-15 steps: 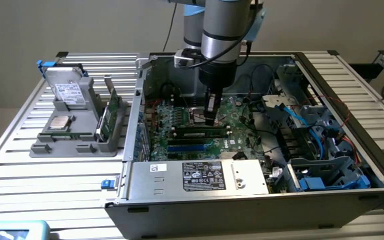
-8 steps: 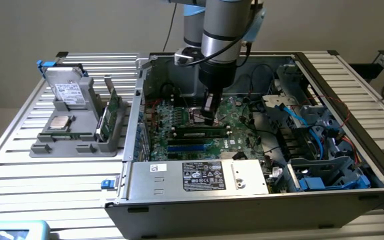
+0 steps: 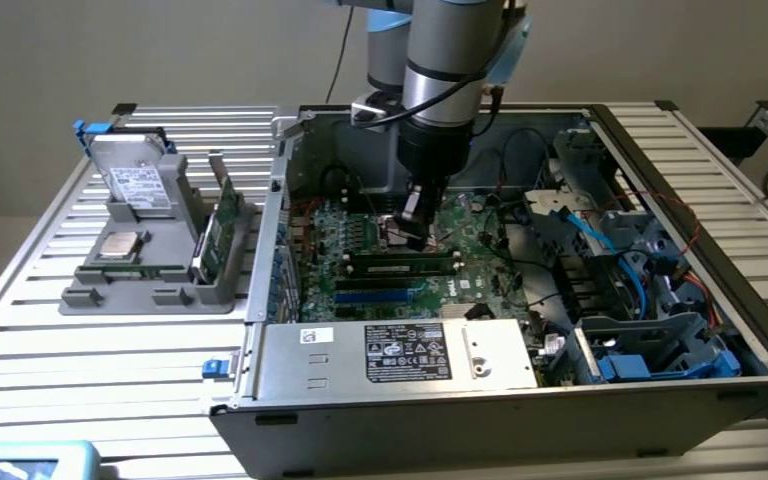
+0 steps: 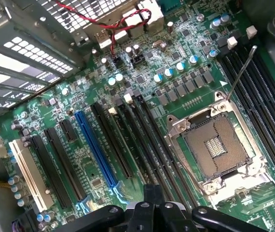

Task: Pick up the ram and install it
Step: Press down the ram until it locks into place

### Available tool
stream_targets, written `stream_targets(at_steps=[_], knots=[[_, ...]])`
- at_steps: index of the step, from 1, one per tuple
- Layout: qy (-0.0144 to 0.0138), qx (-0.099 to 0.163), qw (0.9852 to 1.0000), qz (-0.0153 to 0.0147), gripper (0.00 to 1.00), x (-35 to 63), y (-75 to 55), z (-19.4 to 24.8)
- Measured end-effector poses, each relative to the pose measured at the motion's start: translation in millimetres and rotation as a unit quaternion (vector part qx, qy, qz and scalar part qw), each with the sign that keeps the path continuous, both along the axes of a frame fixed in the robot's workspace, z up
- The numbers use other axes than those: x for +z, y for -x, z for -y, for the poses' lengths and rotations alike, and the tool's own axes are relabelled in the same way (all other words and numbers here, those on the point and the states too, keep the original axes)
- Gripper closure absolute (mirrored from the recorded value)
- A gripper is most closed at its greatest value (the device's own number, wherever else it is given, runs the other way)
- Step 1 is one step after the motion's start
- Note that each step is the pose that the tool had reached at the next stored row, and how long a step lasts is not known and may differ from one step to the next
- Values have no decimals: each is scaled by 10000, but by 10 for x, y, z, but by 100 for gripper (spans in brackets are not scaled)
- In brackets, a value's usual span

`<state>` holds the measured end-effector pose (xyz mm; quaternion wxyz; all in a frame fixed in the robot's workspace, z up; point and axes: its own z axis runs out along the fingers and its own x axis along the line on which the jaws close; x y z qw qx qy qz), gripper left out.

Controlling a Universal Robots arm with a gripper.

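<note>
One case: I see an open computer case (image 3: pixel 651 200) lying on a slatted table (image 3: pixel 37 330), its motherboard (image 3: pixel 357 250) exposed.
Arm: the arm (image 3: pixel 444 60) reaches down into the case over the board's middle.
Holder: a grey holder (image 3: pixel 157 270) stands on the table at the exterior view's left of the case, with upright green boards (image 3: pixel 228 215) in it.
Power supply: a metal box with a label (image 3: pixel 404 352) fills the near edge of the case.
Ram: a dark stick (image 3: pixel 402 266) lies seated across the board, just below the claw in the exterior view.
Socket: in the wrist view an empty CPU socket (image 4: pixel 218 149) sits beside long black slots (image 4: pixel 152 145).
Gripper: the gripper (image 3: pixel 414 222) hovers near the board; it is closed.
</note>
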<state>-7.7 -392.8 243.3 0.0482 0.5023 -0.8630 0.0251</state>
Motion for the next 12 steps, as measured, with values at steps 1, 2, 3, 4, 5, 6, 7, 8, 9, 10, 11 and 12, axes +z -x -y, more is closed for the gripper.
stream_targets(at_steps=[1,2,3,4,5,6,7,8,9,10,11,12], knots=[[0,-67,10000,0,89,0,0,0],[0,-130,9999,0,89,0,0,0],[0,-194,9998,0,89,0,0,0],[0,-259,9997,0,89,0,0,0],[0,-331,9995,0,89,0,0,0],[0,-400,9992,0,89,0,0,0],[0,-472,9989,0,89,0,0,0],[0,-544,9985,0,89,0,0,0],[0,-615,9981,0,89,0,0,0],[0,-688,9976,0,89,0,0,0],[0,-760,9971,0,89,0,0,0],[0,-836,9965,0,89,0,0,0]])
